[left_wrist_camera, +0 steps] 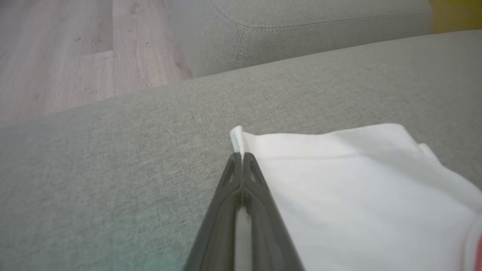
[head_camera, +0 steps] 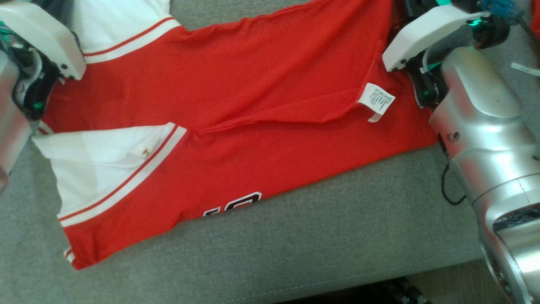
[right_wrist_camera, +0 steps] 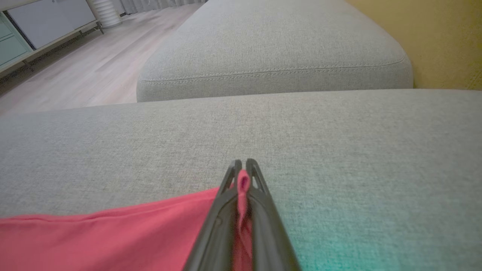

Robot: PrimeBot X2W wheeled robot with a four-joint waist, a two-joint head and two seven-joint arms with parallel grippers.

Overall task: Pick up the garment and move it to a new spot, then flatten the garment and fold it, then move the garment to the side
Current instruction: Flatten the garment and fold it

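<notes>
Red shirt (head_camera: 261,84) with white sleeves lies spread on a grey sofa (head_camera: 337,236) cushion in the head view. It lies sideways, with its sleeves toward the robot's left and its hem end toward the right. A red flap is folded over the middle, and a white label (head_camera: 376,101) shows near the right end. Part of some black-and-white lettering (head_camera: 234,204) peeks out at the near edge.

In the left wrist view, the left gripper (left_wrist_camera: 241,156) has its two dark fingers pressed together on the edge of a white sleeve, and a small tip of cloth pokes out past them. In the right wrist view, the right gripper (right_wrist_camera: 243,165) is likewise closed, pinching a fold of red cloth at the shirt's edge. A pale wood floor (left_wrist_camera: 56,49) lies beyond the sofa, and a yellow wall (right_wrist_camera: 444,37) stands behind it.
</notes>
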